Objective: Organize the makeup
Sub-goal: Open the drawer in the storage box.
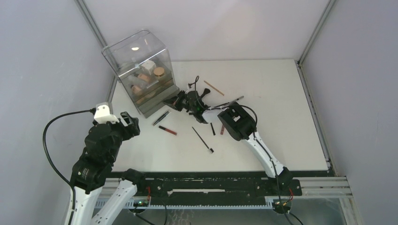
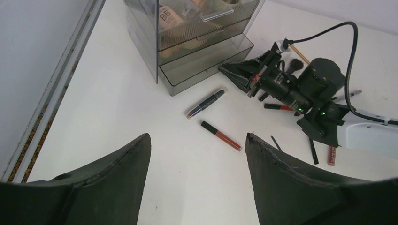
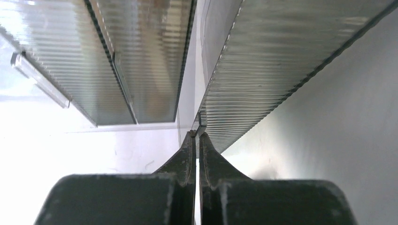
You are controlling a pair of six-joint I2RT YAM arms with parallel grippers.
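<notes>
Makeup lies loose on the white table: a red lip tube (image 1: pixel 167 130) (image 2: pixel 221 135), a dark tube (image 1: pixel 161 117) (image 2: pixel 205 103), a thin black brush (image 1: pixel 202 139) and a wood-handled brush (image 1: pixel 213 87). Compacts, bottles and white boxes sit inside the clear drawer box (image 1: pixel 141 70). Its bottom drawer (image 2: pixel 206 61) stands pulled out a little. My right gripper (image 1: pixel 170 101) (image 3: pixel 196 133) is shut on a thin clear tab (image 3: pixel 199 123) at that drawer's front. My left gripper (image 2: pixel 197 138) is open and empty, raised above the table near the red lip tube.
More small tubes (image 2: pixel 332 154) and black sticks (image 2: pixel 312 150) lie under my right arm. A long brush (image 1: pixel 232 101) lies right of the right wrist. The enclosure wall and metal rail (image 2: pixel 51 93) run close along the left.
</notes>
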